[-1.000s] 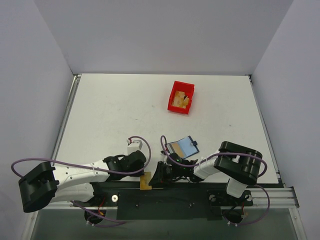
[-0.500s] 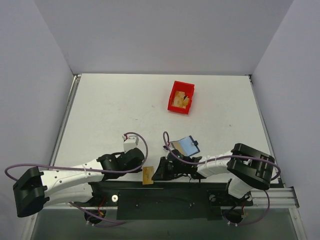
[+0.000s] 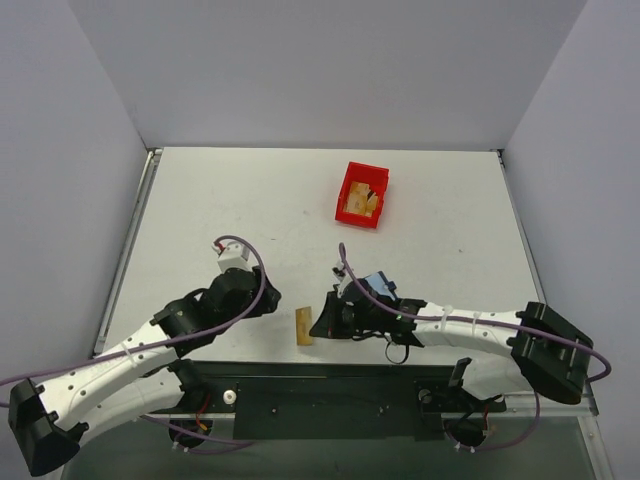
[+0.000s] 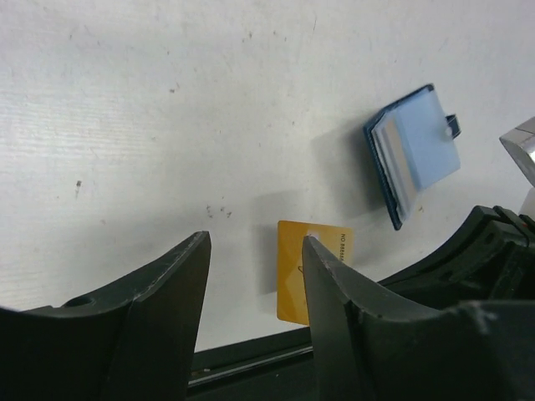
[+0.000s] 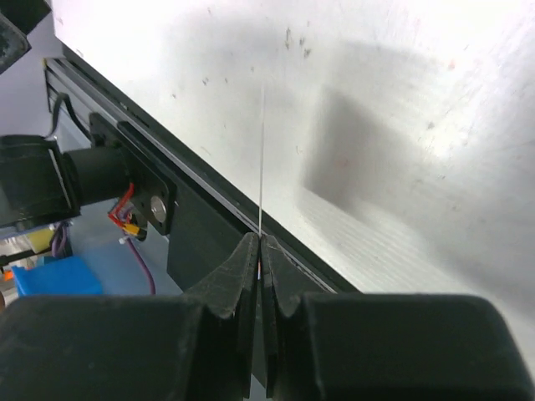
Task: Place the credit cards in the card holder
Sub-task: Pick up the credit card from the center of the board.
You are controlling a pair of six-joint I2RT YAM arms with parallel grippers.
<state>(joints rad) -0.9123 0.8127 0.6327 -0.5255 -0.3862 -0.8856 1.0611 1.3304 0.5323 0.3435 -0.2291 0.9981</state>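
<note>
The left gripper is wide and holds nothing, the gold credit card just right of it is pinched tight in the right gripper, and the blue card holder lies open on the bench close beside that gripper.

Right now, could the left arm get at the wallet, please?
Probably yes. The left fingers are open and empty, and bare table lies between them and the open wallet. The right fingers, shut on a card, sit close beside that path, so it would be tight.
</note>
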